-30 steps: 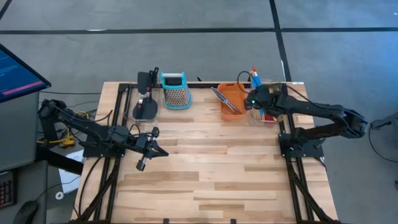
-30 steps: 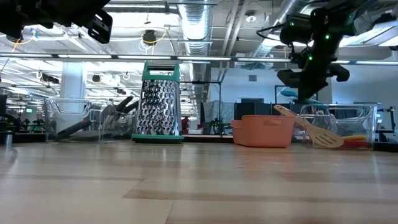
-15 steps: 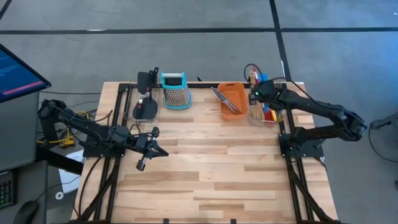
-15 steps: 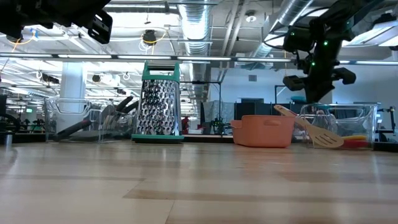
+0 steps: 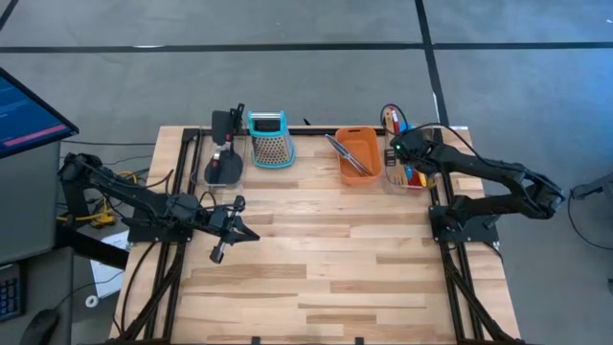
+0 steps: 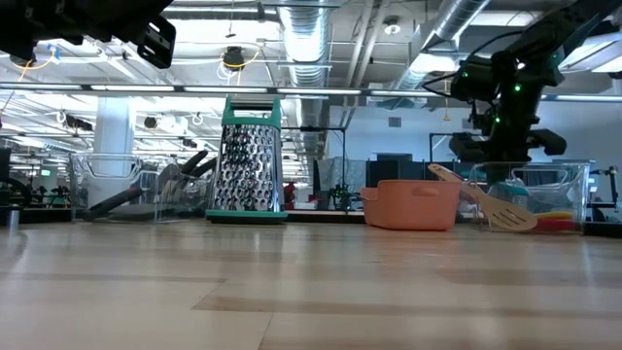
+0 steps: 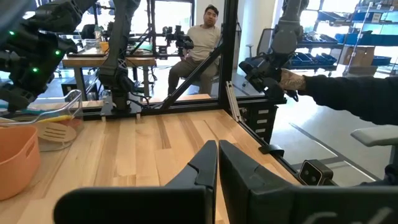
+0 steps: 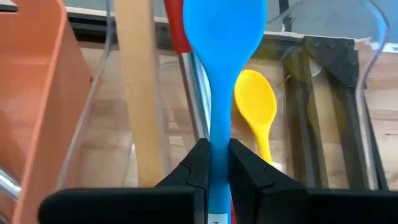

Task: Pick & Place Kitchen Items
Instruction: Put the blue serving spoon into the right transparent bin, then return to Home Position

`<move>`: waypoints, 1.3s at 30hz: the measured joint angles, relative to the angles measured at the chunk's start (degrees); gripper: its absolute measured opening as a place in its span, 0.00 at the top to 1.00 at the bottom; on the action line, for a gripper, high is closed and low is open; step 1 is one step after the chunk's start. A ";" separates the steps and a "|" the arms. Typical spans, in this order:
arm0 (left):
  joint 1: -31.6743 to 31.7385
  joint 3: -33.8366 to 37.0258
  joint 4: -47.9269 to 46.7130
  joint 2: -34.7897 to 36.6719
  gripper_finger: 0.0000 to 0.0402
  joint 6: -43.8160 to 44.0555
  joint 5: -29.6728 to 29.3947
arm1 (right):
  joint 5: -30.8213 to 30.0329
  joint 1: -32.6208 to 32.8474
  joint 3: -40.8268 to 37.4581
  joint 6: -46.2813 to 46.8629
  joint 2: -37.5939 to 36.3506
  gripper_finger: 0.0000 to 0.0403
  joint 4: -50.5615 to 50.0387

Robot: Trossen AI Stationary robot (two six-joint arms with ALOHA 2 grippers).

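Right wrist alone: claw (image 8: 213,163) pinching blue spoon (image 8: 222,37).

— What do we see across the table (image 6: 292,292) from down here?

— We see a box grater (image 6: 251,160) with a teal top standing upright at the far edge, left of centre. To its left sits a clear bin (image 6: 117,185) with dark utensils inside.

— And on the other side?

— We find an orange tub (image 6: 413,204), with a wooden slotted turner (image 6: 486,202) to the right of it. Around the turner stands a clear container (image 6: 554,194) holding red and yellow things. Above it hangs the right arm (image 6: 505,97), green lights glowing; we cannot make out its fingers.
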State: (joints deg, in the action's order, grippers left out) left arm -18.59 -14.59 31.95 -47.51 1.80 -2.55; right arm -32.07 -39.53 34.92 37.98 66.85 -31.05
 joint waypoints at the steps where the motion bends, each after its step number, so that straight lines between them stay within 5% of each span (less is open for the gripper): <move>1: 0.00 0.00 0.00 0.00 1.00 0.00 0.00 | 0.35 0.00 0.00 -0.11 0.00 0.94 0.26; 13: 0.00 0.00 0.00 -0.01 1.00 0.09 0.01 | 1.83 0.00 0.02 -0.52 0.00 0.93 0.74; 26: 0.02 0.00 0.00 0.00 1.00 0.16 0.00 | 3.09 1.31 0.39 -1.15 -0.04 0.77 1.18; 33: 0.00 0.00 0.00 0.00 1.00 0.04 0.00 | 15.54 1.14 8.01 -11.50 -0.22 0.76 0.34; 39: 0.00 0.00 -0.01 0.00 1.00 0.11 0.00 | 16.30 1.33 16.28 -13.07 -0.22 0.76 -3.71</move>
State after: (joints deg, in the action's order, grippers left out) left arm -18.58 -14.59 31.94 -47.51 1.91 -2.55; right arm -15.77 -38.20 51.20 24.91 66.63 -34.76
